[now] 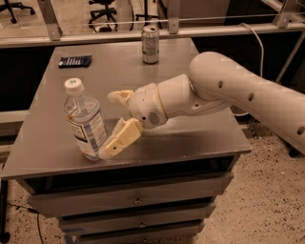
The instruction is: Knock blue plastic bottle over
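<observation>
The white arm (248, 95) reaches in from the right, its gripper (110, 124) pointing left at centre-left, both tan fingers (121, 138) spread wide apart.

Gray metal table (200, 138) fills centre of lab, drawers (190, 202) stacked under top, 2 small knobs (138, 201) showing. Speckled stone floor (271, 200) at right. Metal rail (228, 31) with upright posts (174, 14) runs behind table; gray cable (256, 44) droops over it. 2 wheeled office chairs (102, 7) beyond rail. Light warm, dim. Gripper (113, 121) over table's front left, fingers spread.
</observation>
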Controlling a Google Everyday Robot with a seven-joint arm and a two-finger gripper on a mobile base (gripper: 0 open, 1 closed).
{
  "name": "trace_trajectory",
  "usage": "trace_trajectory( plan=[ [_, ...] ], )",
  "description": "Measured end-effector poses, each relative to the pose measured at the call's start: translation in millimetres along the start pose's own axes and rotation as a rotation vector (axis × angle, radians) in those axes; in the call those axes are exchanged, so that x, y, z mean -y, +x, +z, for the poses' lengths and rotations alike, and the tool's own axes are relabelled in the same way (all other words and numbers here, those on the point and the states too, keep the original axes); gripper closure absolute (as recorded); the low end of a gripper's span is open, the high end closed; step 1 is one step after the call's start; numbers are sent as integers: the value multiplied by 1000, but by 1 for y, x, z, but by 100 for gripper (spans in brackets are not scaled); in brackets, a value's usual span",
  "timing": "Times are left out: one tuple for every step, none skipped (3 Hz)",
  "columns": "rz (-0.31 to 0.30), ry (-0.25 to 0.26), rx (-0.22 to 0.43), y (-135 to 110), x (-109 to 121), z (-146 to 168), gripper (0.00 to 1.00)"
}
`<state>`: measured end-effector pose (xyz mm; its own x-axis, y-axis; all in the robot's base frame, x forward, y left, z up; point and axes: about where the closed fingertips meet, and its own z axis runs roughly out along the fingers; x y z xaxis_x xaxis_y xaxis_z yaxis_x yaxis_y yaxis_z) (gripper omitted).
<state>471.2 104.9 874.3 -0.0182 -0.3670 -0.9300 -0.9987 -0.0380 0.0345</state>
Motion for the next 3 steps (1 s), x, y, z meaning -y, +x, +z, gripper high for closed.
trace_trajectory(
  plan=[
    [6, -37, 71, 0, -5, 21, 0],
    [-3, -54, 119, 0, -6, 32, 16],
    [-14, -48, 141, -3, -4, 31, 39]
  ],
)
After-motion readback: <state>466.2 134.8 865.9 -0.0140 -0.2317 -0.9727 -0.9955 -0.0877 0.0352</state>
